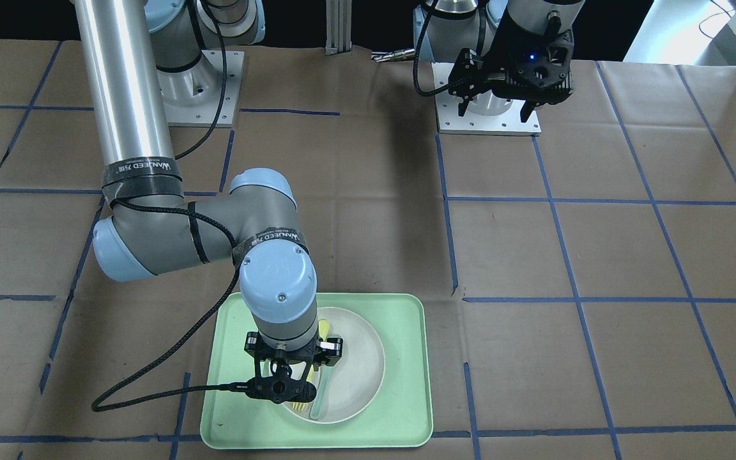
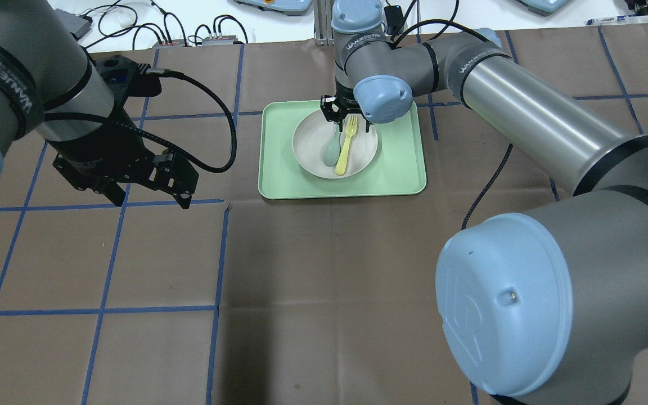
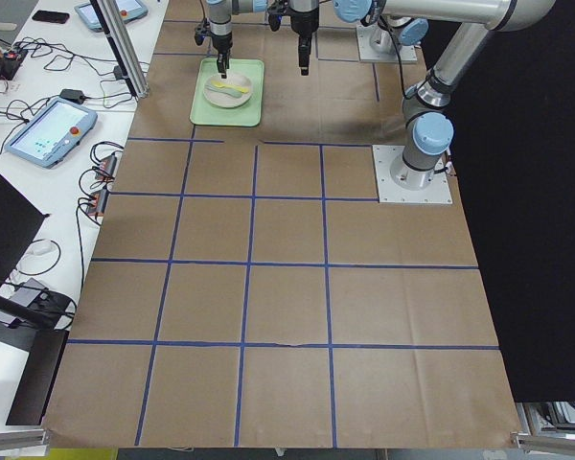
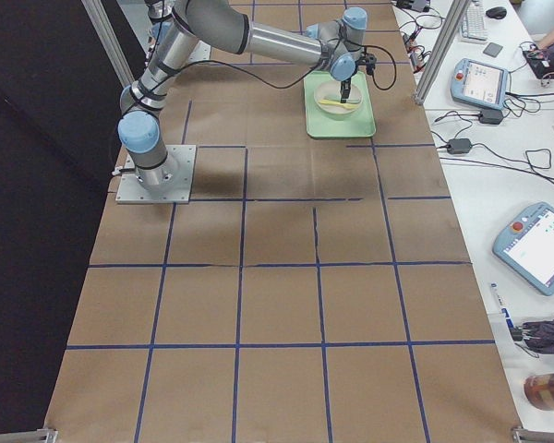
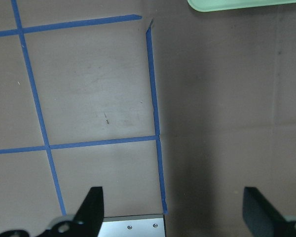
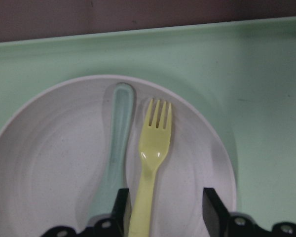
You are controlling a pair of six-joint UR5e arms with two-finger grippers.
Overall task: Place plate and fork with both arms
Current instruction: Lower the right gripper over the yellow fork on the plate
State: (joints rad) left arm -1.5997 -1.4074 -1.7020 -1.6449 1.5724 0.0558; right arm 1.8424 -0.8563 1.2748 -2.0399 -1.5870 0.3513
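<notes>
The off-white plate (image 2: 308, 147) sits in a mint-green tray (image 2: 400, 169). The pale-yellow fork (image 2: 346, 147) lies on the plate beside a grey-green spoon (image 2: 332, 151). My right gripper (image 2: 346, 119) hangs over the plate's far edge, open, with its fingers on either side of the fork's handle. In the right wrist view the fork (image 6: 155, 143) runs between the two fingers (image 6: 121, 210), nearer the left one, with the spoon (image 6: 119, 128) just outside. My left gripper (image 2: 152, 199) is open and empty above the bare table, left of the tray.
The table is covered in brown paper with a blue tape grid. The tray's near corner shows at the top of the left wrist view (image 5: 237, 4). The left arm's base plate (image 1: 489, 124) lies off to the side of the left gripper (image 1: 493, 115). Cables and pendants lie beyond the far edge.
</notes>
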